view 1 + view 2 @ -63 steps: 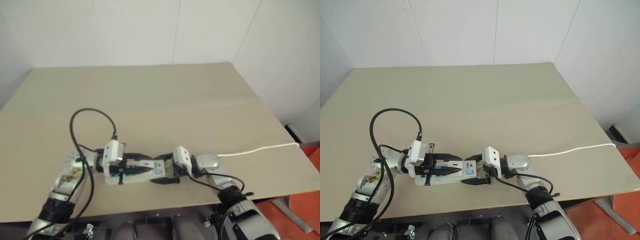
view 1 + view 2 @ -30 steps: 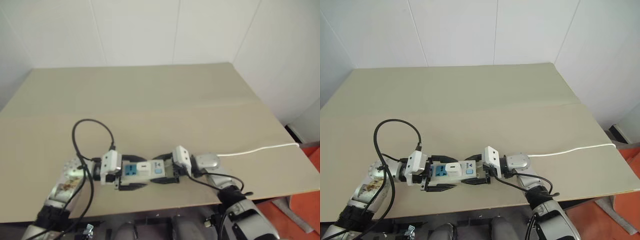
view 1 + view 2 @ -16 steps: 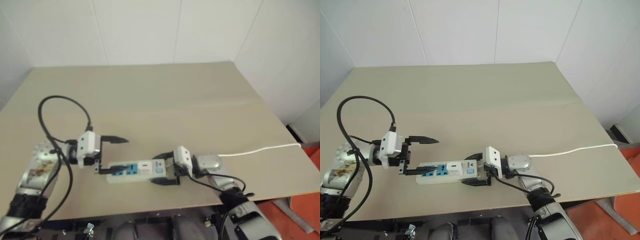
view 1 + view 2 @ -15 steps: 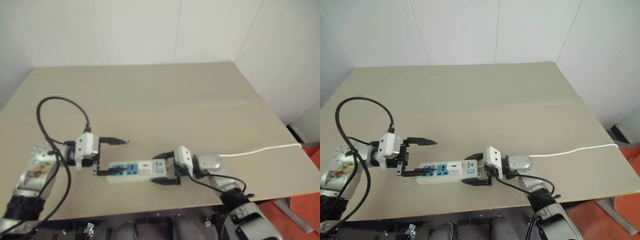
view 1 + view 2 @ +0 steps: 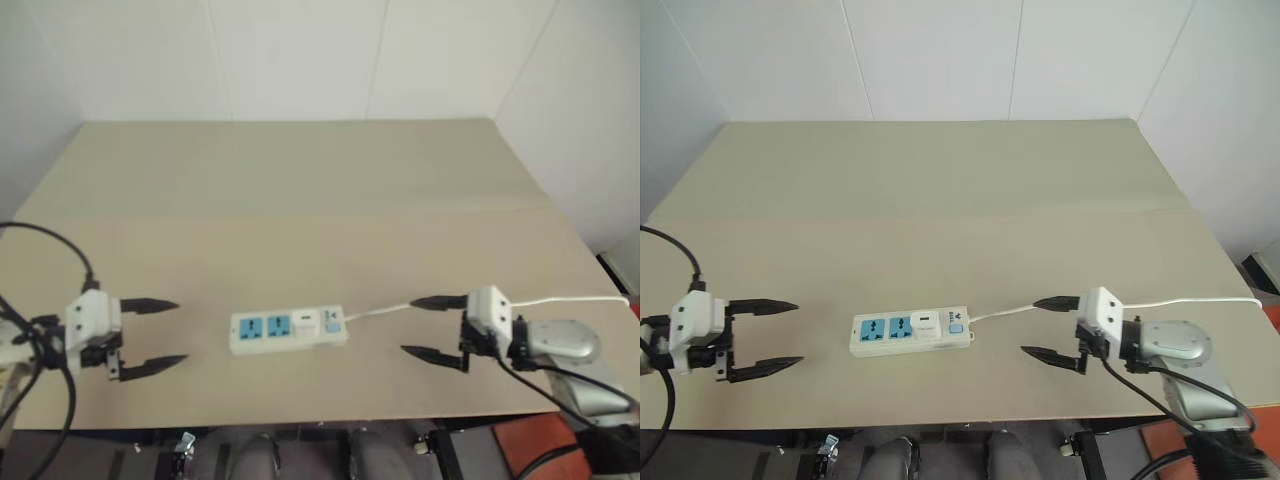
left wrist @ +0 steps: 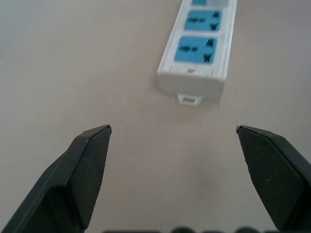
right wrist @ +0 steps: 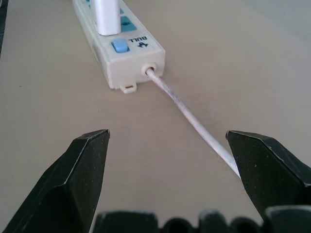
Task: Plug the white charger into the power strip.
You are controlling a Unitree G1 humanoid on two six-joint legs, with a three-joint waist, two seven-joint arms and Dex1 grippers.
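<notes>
While seated in the power strip (image 5: 911, 331), the white charger (image 5: 925, 321), flanked by spread left end effector (image 5: 764, 338) and right end effector (image 5: 1050, 328).

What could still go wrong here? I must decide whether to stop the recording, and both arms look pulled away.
The charger stands in the socket nearest the switch, but the pictures cannot show whether it is fully seated; it might work loose. The cord runs right beside the open right gripper, so a careless move could snag it and drag the power strip. The open left gripper is well apart.

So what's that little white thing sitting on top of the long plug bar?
The white charger, plugged into the power strip by its switch end. Its prongs and that socket are covered.
</notes>
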